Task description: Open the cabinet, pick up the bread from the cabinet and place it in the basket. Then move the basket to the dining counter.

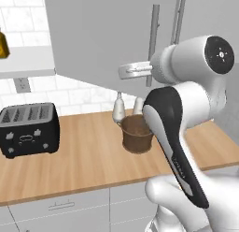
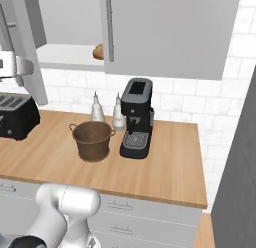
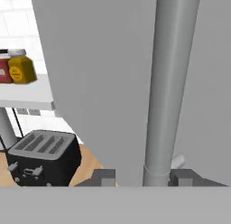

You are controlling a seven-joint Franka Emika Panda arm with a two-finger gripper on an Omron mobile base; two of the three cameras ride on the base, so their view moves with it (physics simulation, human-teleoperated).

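The cabinet hangs above the worktop, and its left door stands swung partway out, its lower corner jutting over the wood; it looks stiff, flat and light on its hinges, so the one sensible place to take hold is the long vertical bar handle, a smooth round rod that could slip if squeezed loosely. The gripper straddles that bar near its lower end, one finger on each side but with a clear gap at the left one, so I judge it open, not clenched on the handle, though whether the right pad truly touches is hard to tell. The bread sits on the white inner shelf, at the shelf's front edge just behind the closed right door; small, soft and light, it should be pinched gently across its middle. The basket stands on the worktop towards its back edge, just beside the coffee machine, rigid and best lifted by rim or side handle. The arm rises folded, forearm reaching level to the door.
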